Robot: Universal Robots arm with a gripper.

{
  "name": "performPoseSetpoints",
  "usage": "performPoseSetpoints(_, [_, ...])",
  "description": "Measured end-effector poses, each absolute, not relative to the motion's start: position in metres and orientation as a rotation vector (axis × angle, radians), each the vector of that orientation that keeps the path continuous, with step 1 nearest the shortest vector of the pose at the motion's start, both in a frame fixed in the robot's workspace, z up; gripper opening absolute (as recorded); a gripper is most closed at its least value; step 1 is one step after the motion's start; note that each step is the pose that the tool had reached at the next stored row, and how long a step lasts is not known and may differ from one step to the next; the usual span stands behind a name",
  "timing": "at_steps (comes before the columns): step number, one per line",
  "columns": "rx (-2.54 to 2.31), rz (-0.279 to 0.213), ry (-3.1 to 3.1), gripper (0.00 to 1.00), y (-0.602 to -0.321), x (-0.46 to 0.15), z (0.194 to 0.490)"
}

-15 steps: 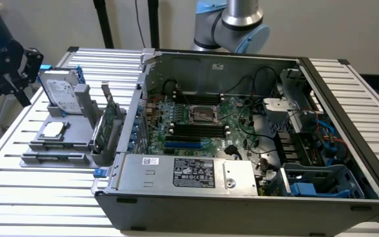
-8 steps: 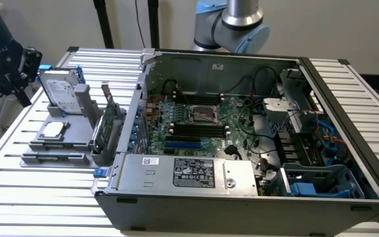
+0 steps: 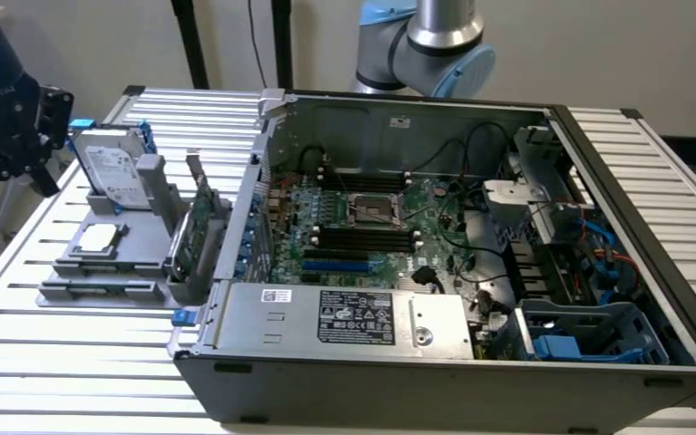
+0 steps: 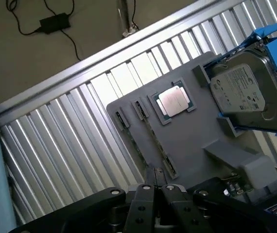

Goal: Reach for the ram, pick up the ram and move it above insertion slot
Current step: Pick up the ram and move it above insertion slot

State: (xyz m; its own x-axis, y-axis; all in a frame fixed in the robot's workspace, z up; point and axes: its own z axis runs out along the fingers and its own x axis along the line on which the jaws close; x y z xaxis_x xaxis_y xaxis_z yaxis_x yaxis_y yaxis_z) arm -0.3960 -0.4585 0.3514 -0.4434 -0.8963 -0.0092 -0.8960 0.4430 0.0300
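Pincer (image 4: 156, 187) is hanging with jaws pinched narrow and empty, high above the ram (image 4: 157, 143), which is sitting edge-up in the long slot of the gray holder (image 4: 192, 141) on the counter (image 4: 80, 136), running lengthwise straight away from it.

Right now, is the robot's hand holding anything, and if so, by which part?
Nothing, as far as it shows. The hand hangs clear above the grey tray, and the ram appears to lie on edge in its tray slot, untouched.
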Motion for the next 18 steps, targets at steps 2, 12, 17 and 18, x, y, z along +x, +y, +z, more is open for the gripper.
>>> performPoseSetpoints(2, [1.703,-0.044,-2.633,0.11,-0.4585,-0.3960,0.3510])
performPoseSetpoints(12, [1.945,-0.024,-2.482,0.11,-0.4585,-0.3960,0.3493])
performPoseSetpoints(17, [2.057,-0.022,-2.392,0.11,-0.4585,-0.3960,0.3476])
performPoseSetpoints(18, [2.079,-0.022,-2.373,0.11,-0.4585,-0.3960,0.3473])
